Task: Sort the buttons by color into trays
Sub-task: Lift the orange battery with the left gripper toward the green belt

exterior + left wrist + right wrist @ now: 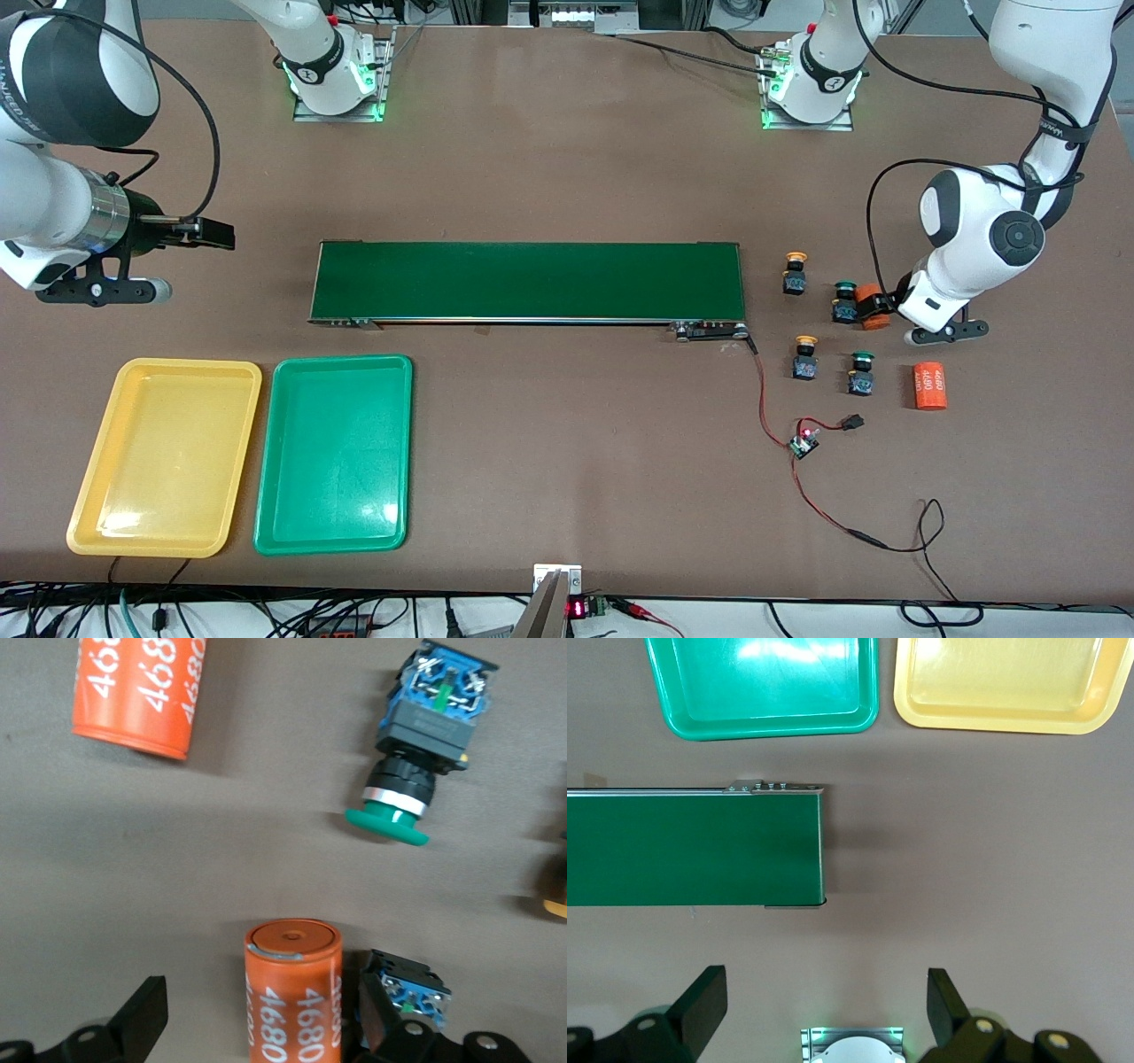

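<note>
Progress: nothing is sorted yet; I am finding the yellow tray (164, 456) and the green tray (335, 454) both bare.
Buttons (844, 303): all four are sitting on the worktop (567, 159) at my left arm's end.
Left claw (257, 1014): I am straddling an orange cylinder (293, 992) with wide jaws, gripping nothing.
Right claw (824, 1001): I am waiting wide open, empty, over the conveyor belt's (691, 846) end.
Writing: "4680" is showing on both cylinders.

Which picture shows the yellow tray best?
The front view: the whole yellow tray shows there, beside the green one. The right wrist view shows only part of it, cut off at the edge. The left wrist view shows none of it.
</note>
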Controlling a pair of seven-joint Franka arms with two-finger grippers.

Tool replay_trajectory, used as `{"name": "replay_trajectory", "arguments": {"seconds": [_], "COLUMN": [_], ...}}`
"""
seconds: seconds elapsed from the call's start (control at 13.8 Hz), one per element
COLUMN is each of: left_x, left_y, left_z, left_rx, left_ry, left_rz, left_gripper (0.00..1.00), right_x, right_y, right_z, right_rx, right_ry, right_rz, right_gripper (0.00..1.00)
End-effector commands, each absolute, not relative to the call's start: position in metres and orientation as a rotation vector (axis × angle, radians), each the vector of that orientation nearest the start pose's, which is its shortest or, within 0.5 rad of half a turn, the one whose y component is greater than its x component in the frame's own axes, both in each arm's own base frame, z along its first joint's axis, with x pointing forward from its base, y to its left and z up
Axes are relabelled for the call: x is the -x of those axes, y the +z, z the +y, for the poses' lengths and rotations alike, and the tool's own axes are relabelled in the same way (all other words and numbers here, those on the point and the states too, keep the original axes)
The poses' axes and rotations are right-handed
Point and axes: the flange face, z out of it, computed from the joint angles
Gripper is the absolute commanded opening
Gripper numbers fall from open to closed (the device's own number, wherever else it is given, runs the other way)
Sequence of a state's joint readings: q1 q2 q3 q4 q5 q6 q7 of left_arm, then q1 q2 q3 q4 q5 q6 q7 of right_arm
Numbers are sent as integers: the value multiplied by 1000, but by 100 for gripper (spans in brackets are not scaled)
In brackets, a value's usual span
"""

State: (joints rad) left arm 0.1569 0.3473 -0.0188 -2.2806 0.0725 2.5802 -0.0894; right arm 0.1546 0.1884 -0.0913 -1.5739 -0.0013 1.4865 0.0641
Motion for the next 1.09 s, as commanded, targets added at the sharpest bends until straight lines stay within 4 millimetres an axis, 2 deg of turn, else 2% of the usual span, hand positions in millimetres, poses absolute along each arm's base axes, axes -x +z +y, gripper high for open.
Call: {"name": "replay_trajectory", "arguments": {"seconds": [0.0,0.22,0.36,0.58,0.65,0.72,0.8,1.01], "left_x": [-523,-520,-518,-517,-520,-525,-534,-558], "left_y": [189,182,177,176,184,201,227,282], "left_z": [77,76,75,75,76,76,76,56], "left_rx": [3099,3099,3099,3099,3099,3098,3095,3091], "left_ry": [56,79,100,114,110,78,31,168], "left_rz": [-240,-259,-269,-264,-246,-222,-189,-121], "left_gripper": [89,73,55,35,31,31,31,31], "right_x": [-584,-584,-584,-584,-584,-584,-584,-584], "right_y": [513,513,513,513,512,513,513,513], "right_z": [42,42,42,43,43,43,43,42], "right_rx": [3131,3130,3130,3130,3130,3130,3130,3130], "right_ry": [440,440,440,440,442,440,440,440], "right_rz": [-5,-7,-10,-12,-12,-12,-12,-12], "right_gripper": [100,100,100,100,100,100,100,100]}}
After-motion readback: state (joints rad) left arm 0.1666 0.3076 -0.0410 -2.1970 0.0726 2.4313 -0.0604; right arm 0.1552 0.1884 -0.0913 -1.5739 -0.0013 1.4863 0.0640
